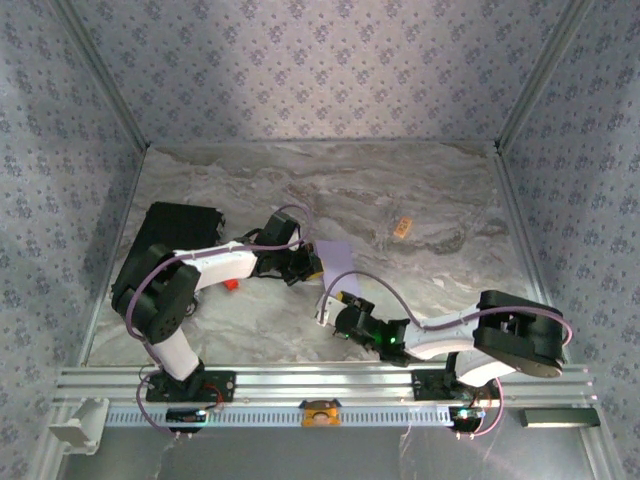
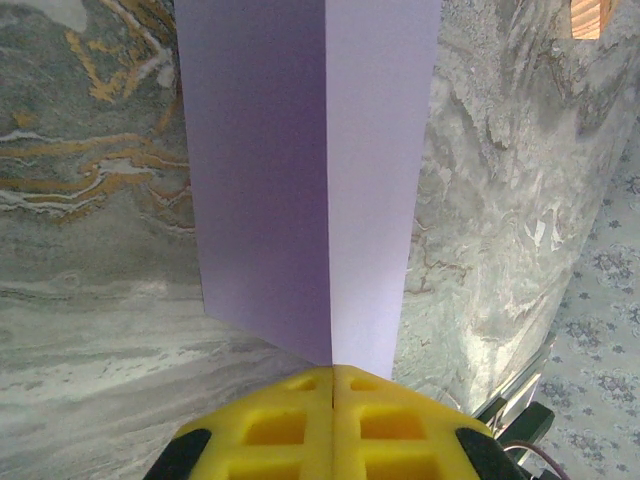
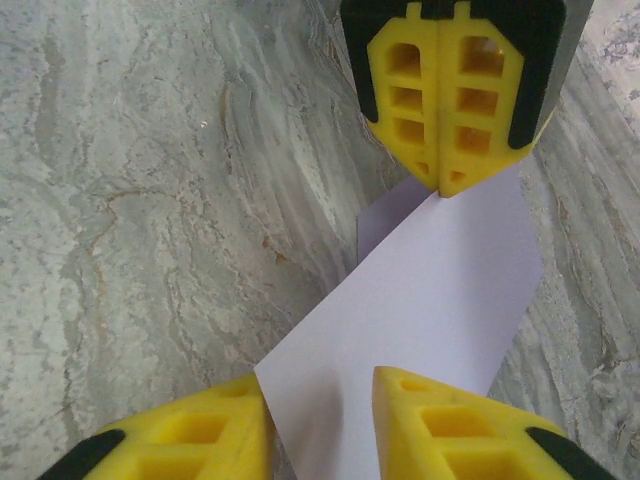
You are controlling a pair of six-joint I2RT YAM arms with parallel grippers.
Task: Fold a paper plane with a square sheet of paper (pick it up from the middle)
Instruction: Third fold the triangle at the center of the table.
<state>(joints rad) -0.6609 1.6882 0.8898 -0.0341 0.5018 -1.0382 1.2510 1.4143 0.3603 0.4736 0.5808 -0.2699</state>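
The square sheet of paper [image 1: 337,257] is pale lavender and bent along a centre crease, held just above the marble table near its middle. My left gripper [image 1: 306,264] is shut on the far end of the crease [image 2: 326,200], yellow pads [image 2: 290,420] pressed together. It also appears at the top of the right wrist view, left gripper [image 3: 441,185] pinching the paper's far end. My right gripper [image 1: 332,303] comes from the near side. Its fingers [image 3: 440,430] stand apart on either side of the sheet's lower corner [image 3: 400,310], the left finger against the paper's edge.
A black rectangular pad [image 1: 182,224] lies at the left under the left arm. A small red object [image 1: 232,284] sits beside that arm. A small tan block [image 1: 402,227] [image 2: 590,15] rests further back right. An aluminium rail [image 1: 320,380] borders the near edge; patterned walls enclose the table.
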